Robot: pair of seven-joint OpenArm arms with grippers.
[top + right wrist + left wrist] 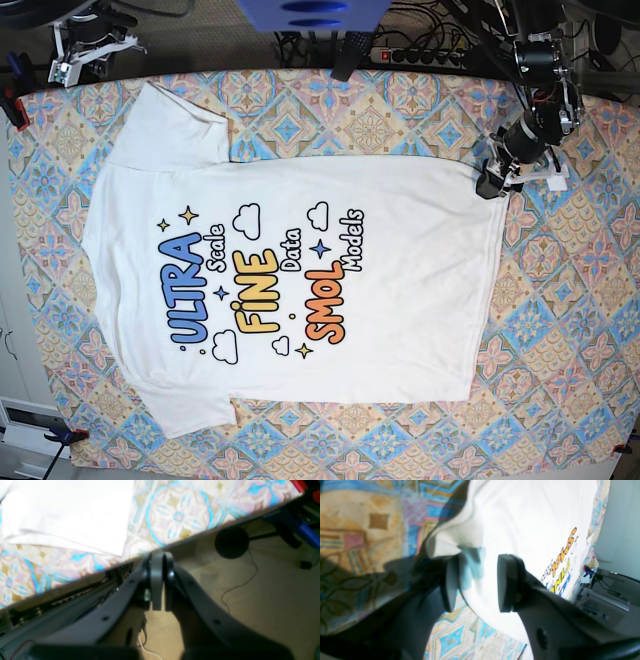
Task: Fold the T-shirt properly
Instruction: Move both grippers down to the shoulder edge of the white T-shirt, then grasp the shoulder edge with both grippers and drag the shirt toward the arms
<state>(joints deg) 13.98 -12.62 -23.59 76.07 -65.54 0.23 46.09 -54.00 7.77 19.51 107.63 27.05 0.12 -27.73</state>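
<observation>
Left wrist view: left gripper (pixel 477 582) stands partly open, jaws astride a raised corner fold of the shirt (pixel 520 525); cloth sits between the pads but they do not look pressed on it, so nothing is held.
Right wrist view: right gripper (pixel 160 580) shut on nothing, hanging off the table edge over the floor, apart from the shirt (pixel 75 515).
Base view: shirt (pixel 300 280) lies flat, print up, on the patterned cloth (pixel 570 330); left gripper (pixel 492 186) at the near hem corner.
Step in hand: judged the first grasp, corner not yet pinched; no fold made.
Next move: close on the corner, lift, carry it across; right arm likely needed at the near sleeve.
View gaps: only the left wrist shows the jaw gap; only the base view shows the whole shirt.
</observation>
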